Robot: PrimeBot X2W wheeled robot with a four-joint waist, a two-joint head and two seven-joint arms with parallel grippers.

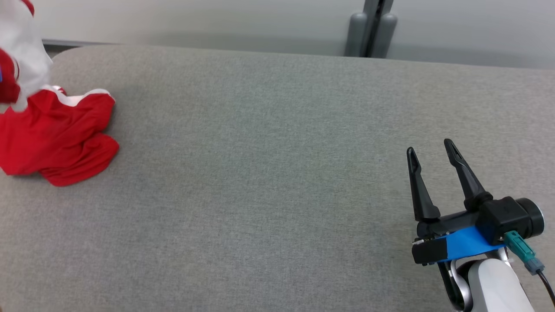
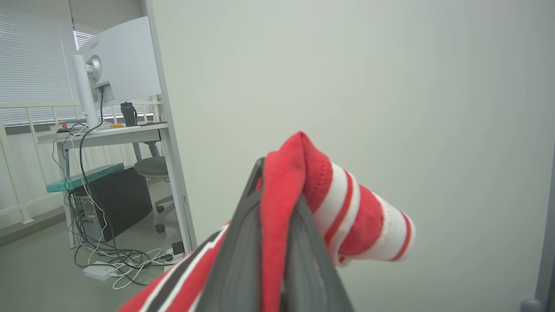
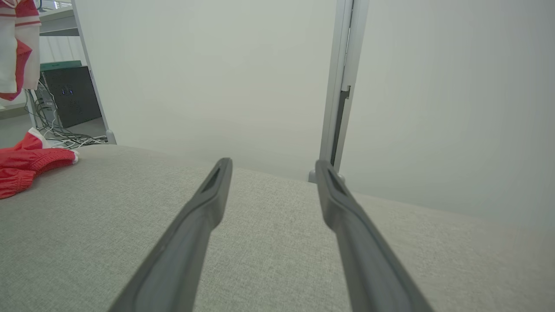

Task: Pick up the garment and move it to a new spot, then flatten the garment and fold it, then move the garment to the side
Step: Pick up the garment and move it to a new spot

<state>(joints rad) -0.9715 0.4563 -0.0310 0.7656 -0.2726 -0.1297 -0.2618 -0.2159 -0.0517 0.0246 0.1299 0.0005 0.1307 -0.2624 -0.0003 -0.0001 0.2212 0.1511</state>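
A red garment (image 1: 56, 138) with white trim sits at the far left of a wide grey worktop (image 1: 269, 173). Its lower part lies in a soft, crumpled heap on the surface. A red and white length of it rises out of the top left corner of the head view.

In the left wrist view, the left jaws are clamped together on a fold of the garment (image 2: 347, 208). Red cloth is pinched between the two dark fingers. A ribbed cuff with red and white stripes sticks out just past their tips. These jaws are raised and point at a plain pale wall (image 2: 390, 86). A desk with a white monitor (image 2: 117, 60) and tangled cables stands off to the left.

The right jaws stand wide apart and hold nothing. They are at the near right, well apart from the garment. Their long, tapered black fingers point away across the worktop and lean slightly left. Behind them are a black wrist block wrapped in blue tape (image 1: 466, 243), a green plug and a pale forearm (image 1: 494, 286).

The worktop is covered in a fine woven grey fabric with a rounded far edge. In the right wrist view, the garment (image 3: 26, 167) lies far to the left.
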